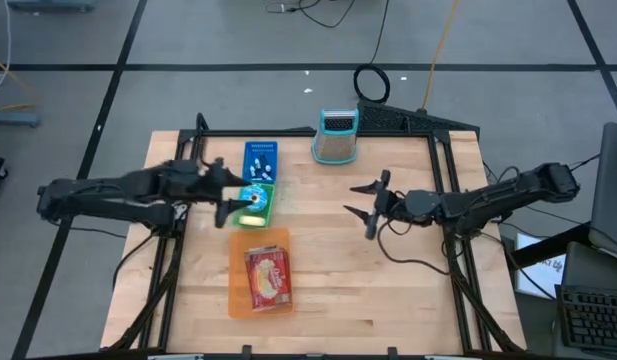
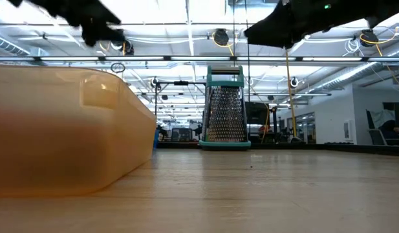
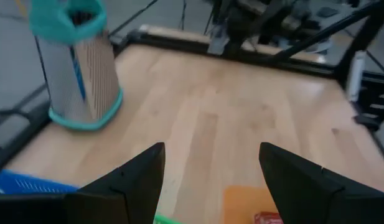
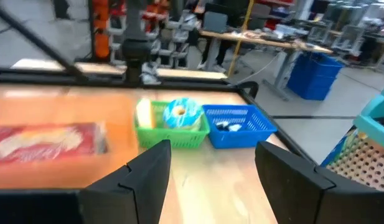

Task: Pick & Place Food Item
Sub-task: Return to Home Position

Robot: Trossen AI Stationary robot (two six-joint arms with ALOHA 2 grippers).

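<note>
A round blue-and-yellow food item (image 1: 253, 196) (image 4: 182, 112) lies in a green basket (image 1: 262, 213) (image 4: 173, 134) at the table's middle left. My left gripper (image 1: 233, 192) (image 3: 210, 149) hangs open above that basket's left side, with nothing between its fingers. A red food packet (image 1: 268, 275) (image 4: 48, 140) lies flat in an orange tray (image 1: 243, 295) (image 2: 63, 129) nearer the front edge. My right gripper (image 1: 360, 208) (image 4: 210, 146) stands open and level over the table's middle right, pointing toward the baskets, and it holds nothing.
A blue basket (image 1: 260, 158) (image 4: 238, 127) stands just behind the green one. A metal grater (image 1: 335, 137) (image 2: 225, 110) (image 3: 76, 68) with teal trim stands upright at the far edge. Bare wood lies between the two grippers and at the front right.
</note>
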